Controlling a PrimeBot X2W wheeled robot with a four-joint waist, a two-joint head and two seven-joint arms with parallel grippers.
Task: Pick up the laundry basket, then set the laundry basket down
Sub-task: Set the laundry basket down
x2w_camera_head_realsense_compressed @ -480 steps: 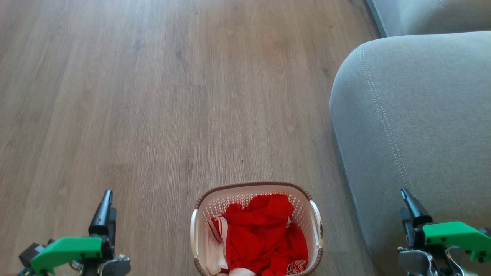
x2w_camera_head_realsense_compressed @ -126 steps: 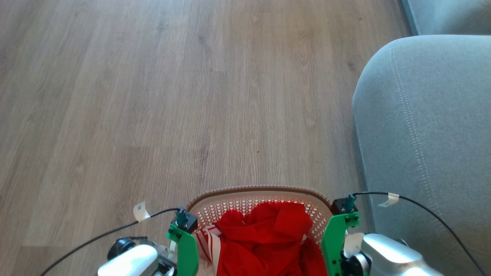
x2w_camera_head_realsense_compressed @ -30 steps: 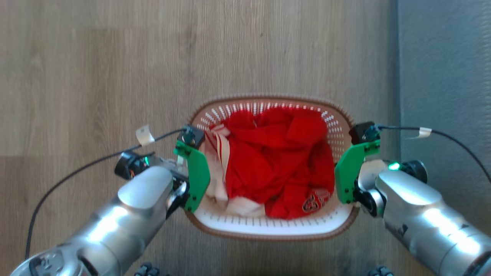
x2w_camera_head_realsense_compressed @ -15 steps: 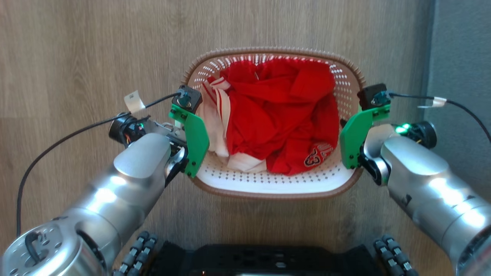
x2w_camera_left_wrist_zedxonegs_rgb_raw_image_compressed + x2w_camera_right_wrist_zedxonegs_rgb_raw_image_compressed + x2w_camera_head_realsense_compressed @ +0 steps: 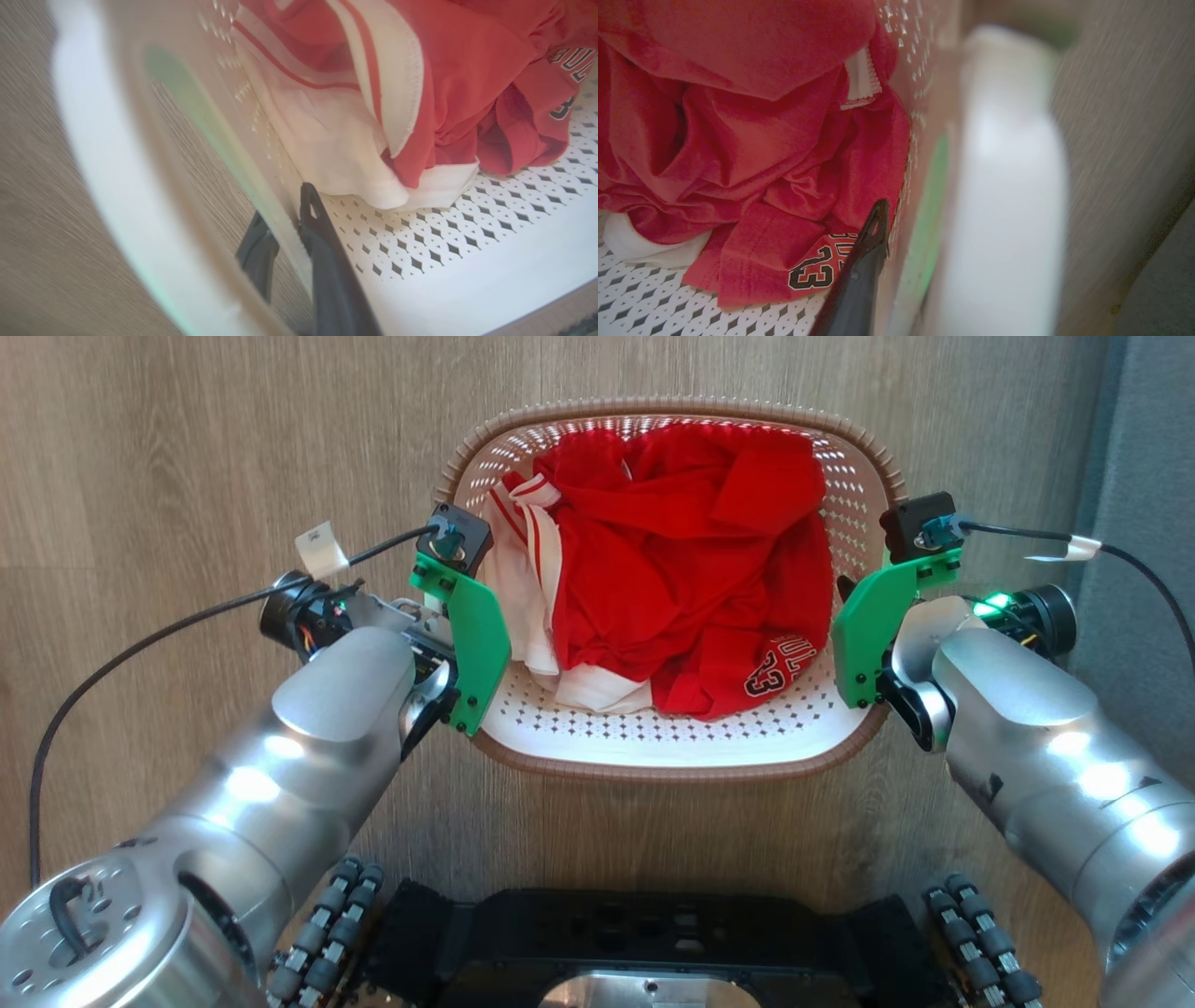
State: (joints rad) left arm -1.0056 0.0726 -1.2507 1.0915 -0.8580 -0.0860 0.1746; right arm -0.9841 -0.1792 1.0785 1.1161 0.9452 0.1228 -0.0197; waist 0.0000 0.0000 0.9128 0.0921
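**Basket gripped by both side walls, set-down, just before release**

Nearest in the head view is the base point(image 5: 653, 943), with the left arm point(image 5: 308, 747) and the right arm point(image 5: 1027, 737) reaching forward from it. The left gripper point(image 5: 282, 205) pinches the left wall of the basket point(image 5: 672, 769). In the left wrist view one finger lies inside against the lattice, and the other shows through it on the outside. The right gripper point(image 5: 889, 219) has one finger inside, flat against the right wall. Its other finger is hidden behind the wall and the white handle point(image 5: 1008, 186), so I cannot tell whether it is clamped.

The basket stands between the two grippers, just ahead of the base and on the floor point(image 5: 187, 448). The clothes point(image 5: 672, 551) are heaped toward its far end, leaving the near part of its bottom bare. The sofa point(image 5: 1148, 448) stands to the right, near the right arm.

A shadow lies under the near rim, and the floor is streaked in both wrist views while the basket is sharp. Even so, I judge that the basket is down on the floor. The next move calls for both arms to stay level and in step, so the thin walls do not twist or slip. The basket should rest flat on the floor, clear of the sofa, before the grippers spread.
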